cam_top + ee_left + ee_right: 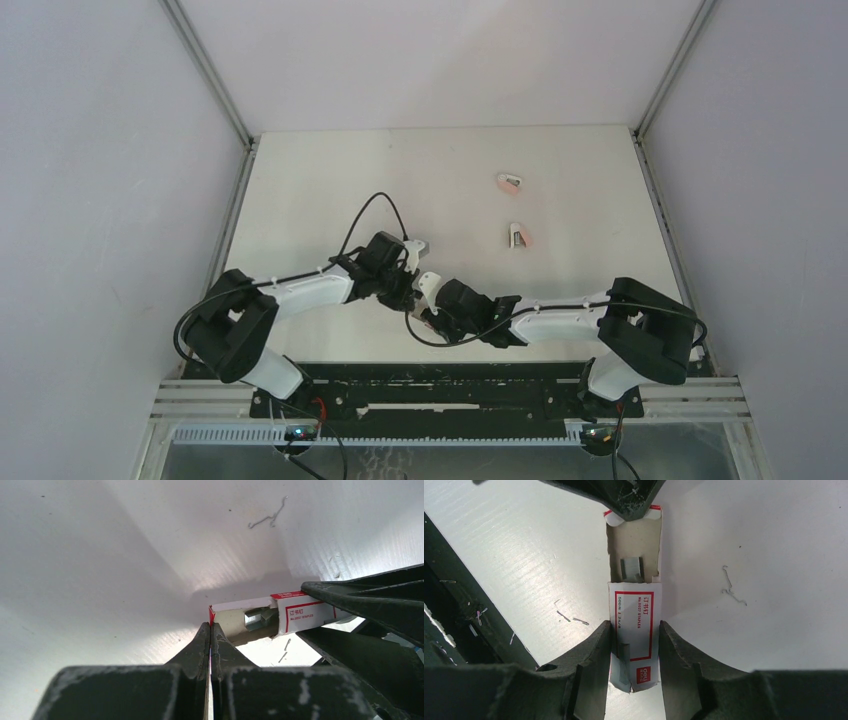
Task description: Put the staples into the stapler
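The staple pack is held between both arms just above the bench, at about 6 o'clock of its middle in the top view. The right tool is closed on the red-and-white sleeve, one finger on each long side. The left tool is closed almost fully on the end flap of the inner tray. The split grip looks meant for a matchbox-style pull: one arm anchors the sleeve while the other draws the tray out at 12 o'clock in the right wrist view.

The tray is partly out, showing one grey staple strip. A second strip pokes from the sleeve's near end. Two or three loose staples and one bent wire lie on the bench. Two small pink pieces sit well apart, toward 1 o'clock from the tools. No stapler can be told for sure.
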Available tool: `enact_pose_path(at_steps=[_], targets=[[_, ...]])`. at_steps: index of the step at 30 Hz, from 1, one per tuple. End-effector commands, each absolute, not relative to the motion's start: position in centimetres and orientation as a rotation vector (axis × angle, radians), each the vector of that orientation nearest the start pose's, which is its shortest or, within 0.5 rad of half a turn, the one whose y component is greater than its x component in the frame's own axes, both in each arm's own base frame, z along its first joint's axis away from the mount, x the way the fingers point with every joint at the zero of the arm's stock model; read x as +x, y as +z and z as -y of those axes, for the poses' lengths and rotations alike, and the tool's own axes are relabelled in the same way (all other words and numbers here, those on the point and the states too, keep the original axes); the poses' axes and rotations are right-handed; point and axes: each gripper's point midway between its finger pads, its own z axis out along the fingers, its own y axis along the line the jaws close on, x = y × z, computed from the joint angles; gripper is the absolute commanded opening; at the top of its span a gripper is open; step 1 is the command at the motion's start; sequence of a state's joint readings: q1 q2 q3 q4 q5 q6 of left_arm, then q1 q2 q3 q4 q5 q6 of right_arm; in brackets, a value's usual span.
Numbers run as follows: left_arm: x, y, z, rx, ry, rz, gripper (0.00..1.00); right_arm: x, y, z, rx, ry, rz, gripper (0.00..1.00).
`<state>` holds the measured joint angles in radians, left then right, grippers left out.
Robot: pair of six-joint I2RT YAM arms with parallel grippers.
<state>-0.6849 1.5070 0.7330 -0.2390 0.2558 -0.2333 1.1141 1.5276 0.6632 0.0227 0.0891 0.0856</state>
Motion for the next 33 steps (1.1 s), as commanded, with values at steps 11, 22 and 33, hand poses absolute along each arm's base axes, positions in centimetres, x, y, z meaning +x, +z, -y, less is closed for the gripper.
enact_pose_path(at_steps=[11, 22, 33], targets=[[23.5, 4.7, 23.5, 0.683, -0.600, -2.502, 0.00, 16.6, 1.7, -30.9, -1.158, 0.450, -2.184, 0.37], [23.7, 4.4, 22.6, 0.673, -0.561, -2.517, 0.00, 16.7, 1.7, -31.0, -1.155, 0.456, -2.185, 0.37], [23.9, 4.6, 22.8, 0.672, -0.564, -2.513, 0.00, 16.4, 1.8, -31.2, -1.163, 0.478, -2.183, 0.41]])
